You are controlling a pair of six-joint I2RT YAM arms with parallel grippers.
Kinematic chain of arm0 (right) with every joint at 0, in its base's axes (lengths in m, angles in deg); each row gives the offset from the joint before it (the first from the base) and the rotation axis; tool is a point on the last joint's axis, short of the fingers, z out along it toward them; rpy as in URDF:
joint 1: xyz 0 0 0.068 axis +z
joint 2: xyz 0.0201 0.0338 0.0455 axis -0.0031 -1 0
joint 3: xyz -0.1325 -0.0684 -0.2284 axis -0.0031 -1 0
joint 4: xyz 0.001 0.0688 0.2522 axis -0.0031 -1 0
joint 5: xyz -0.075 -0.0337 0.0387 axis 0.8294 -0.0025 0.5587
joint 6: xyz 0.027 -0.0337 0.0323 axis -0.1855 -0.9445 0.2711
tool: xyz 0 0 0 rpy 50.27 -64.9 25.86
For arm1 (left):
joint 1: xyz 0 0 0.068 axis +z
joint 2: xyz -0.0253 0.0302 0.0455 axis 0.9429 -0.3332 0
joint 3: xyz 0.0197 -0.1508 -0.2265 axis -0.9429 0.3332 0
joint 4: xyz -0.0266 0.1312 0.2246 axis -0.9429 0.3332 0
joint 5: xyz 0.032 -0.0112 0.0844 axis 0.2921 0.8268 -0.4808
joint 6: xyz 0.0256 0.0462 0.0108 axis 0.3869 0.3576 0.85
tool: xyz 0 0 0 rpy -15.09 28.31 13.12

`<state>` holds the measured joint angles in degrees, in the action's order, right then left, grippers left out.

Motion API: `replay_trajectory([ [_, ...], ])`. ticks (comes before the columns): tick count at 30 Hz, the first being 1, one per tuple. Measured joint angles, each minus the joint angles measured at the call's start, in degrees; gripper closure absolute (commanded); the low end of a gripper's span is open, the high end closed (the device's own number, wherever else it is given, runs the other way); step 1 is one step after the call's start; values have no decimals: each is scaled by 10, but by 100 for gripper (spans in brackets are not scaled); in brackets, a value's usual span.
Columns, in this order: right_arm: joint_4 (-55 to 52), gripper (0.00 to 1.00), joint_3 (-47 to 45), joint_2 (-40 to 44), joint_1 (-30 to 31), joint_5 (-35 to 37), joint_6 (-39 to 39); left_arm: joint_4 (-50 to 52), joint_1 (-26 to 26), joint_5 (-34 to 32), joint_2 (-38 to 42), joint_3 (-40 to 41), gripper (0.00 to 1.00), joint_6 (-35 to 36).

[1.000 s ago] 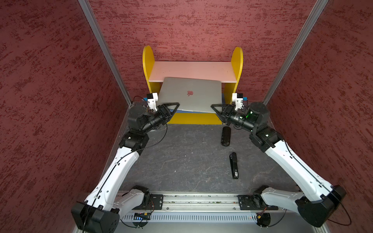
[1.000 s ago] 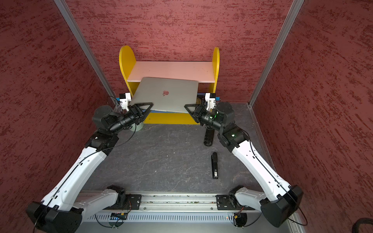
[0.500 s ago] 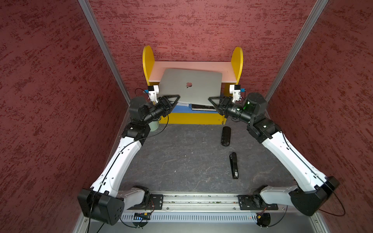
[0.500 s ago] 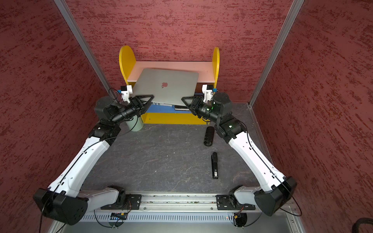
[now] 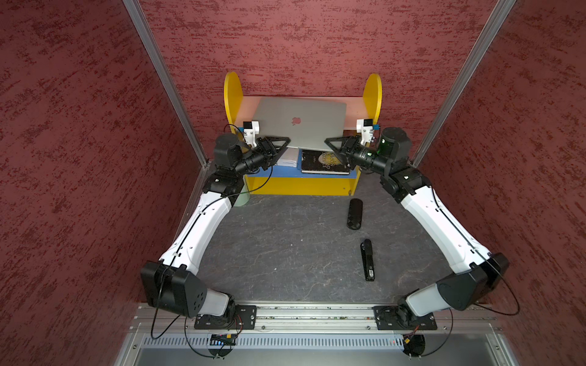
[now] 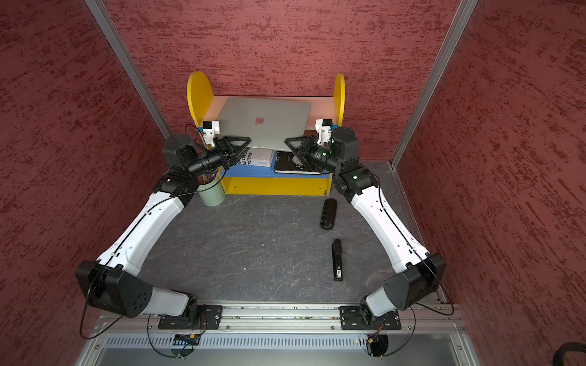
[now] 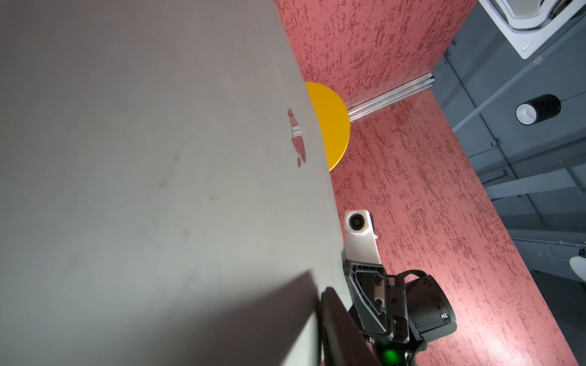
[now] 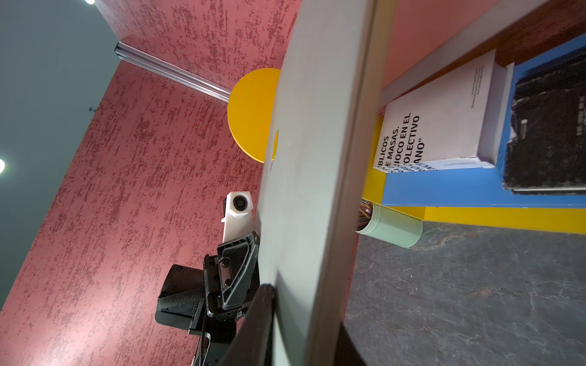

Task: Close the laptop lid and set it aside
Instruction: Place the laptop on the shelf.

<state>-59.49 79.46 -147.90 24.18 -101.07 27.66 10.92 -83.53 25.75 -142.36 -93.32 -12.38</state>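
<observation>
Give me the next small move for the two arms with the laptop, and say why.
Probably ease the laptop forward and lower it flat onto the pink top shelf. Its lid is closed, the left gripper and the right gripper clamp its near edge, it hangs tilted, and its far edge appears to lie over that shelf.

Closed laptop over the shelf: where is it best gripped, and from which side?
Pinch the laptop by its thin edge at both near corners, left gripper from the left, right gripper from the right, as now: a wide flat slab would likely twist in one pinch.
</observation>
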Motion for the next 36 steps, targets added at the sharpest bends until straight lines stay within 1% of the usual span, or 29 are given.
replay_trajectory([
  [7, -17, 76, 51, -61, -33, -24, 15, 2, 2, 7, -81, -63, 67, -13],
  [11, -23, 74, 87, -91, -47, -35, 17, 4, 2, 7, -113, -101, 65, -13],
  [16, -35, 71, 119, -117, -57, -46, 19, 7, 1, 16, -138, -133, 55, -12],
  [21, -47, 68, 154, -149, -65, -62, 17, 9, 1, 17, -147, -156, 45, -12],
  [27, -63, 56, 195, -175, -69, -78, 2, 8, 1, 21, -162, -185, 37, -12],
  [33, -79, 45, 203, -180, -74, -83, -3, 9, 1, 23, -162, -192, 25, -12],
  [36, -87, 42, 203, -180, -76, -84, -5, 9, 1, 24, -162, -193, 17, -12],
])
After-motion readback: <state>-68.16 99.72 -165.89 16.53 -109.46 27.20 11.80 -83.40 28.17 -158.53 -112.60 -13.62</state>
